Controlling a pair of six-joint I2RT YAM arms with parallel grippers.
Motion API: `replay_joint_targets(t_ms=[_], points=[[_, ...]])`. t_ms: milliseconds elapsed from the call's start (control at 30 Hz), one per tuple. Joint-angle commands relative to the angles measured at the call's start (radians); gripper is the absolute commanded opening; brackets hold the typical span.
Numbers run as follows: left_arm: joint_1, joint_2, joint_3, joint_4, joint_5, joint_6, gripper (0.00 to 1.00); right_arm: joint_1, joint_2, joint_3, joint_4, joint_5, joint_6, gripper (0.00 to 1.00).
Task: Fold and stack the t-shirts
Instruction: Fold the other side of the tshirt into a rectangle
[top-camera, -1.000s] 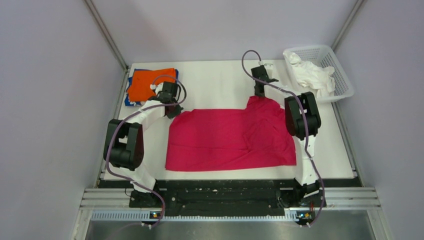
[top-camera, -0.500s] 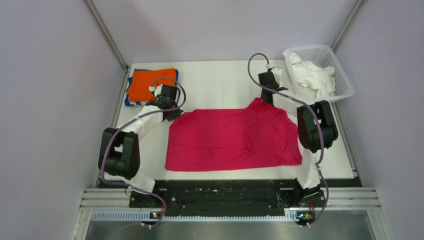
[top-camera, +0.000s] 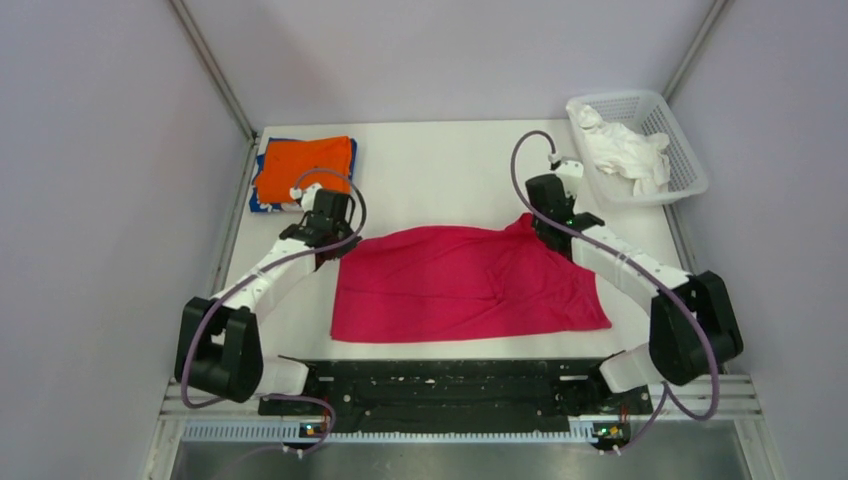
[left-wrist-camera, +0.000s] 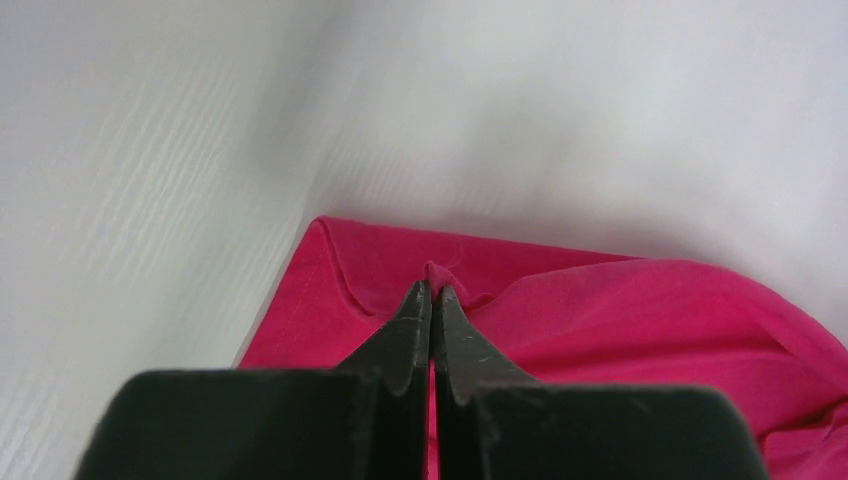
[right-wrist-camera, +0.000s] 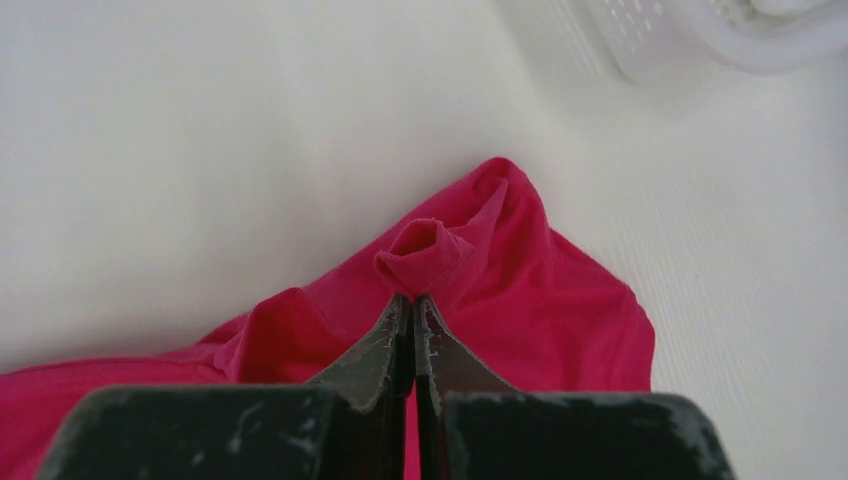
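Where it lies spread mid-table, magenta-red cloth t-shirt (top-camera: 460, 285): near hem close to white table (top-camera: 440, 170) edge. Left pincer (left-wrist-camera: 432, 290) clamped on far-left corner; right pincer (right-wrist-camera: 413, 300) clamped on far-right corner. Bare surface beyond. Far left: folded orange cloth t-shirt (top-camera: 300, 165) atop blue t-shirt (top-camera: 259, 205). Far right: white plastic mesh basket (top-camera: 690, 170).

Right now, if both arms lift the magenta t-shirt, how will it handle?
Probably floppy: the magenta t-shirt bunches into a small fold where the right gripper pinches it, so it should drape, not hold shape. Likely light: thin cloth lying in soft creases. The left gripper holds only a small nub, which might slip.
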Motion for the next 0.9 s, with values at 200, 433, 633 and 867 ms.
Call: replay_joint_targets(t_ms=[200, 433, 633, 867], points=[[-0.007, -0.166, -0.137, 0.015, -0.042, -0.042, 0.00, 0.126, -0.302, -0.133, -0.274, 0.097, 0.199, 0.00], [-0.008, -0.246, -0.213, 0.005, -0.068, -0.068, 0.00, 0.157, -0.446, -0.239, -0.435, 0.090, 0.275, 0.00], [-0.008, -0.254, -0.276, 0.009, -0.050, -0.094, 0.00, 0.157, -0.542, -0.319, -0.466, 0.038, 0.306, 0.00], [-0.008, -0.311, -0.356, -0.006, -0.056, -0.144, 0.05, 0.161, -0.605, -0.385, -0.526, -0.136, 0.391, 0.25]])
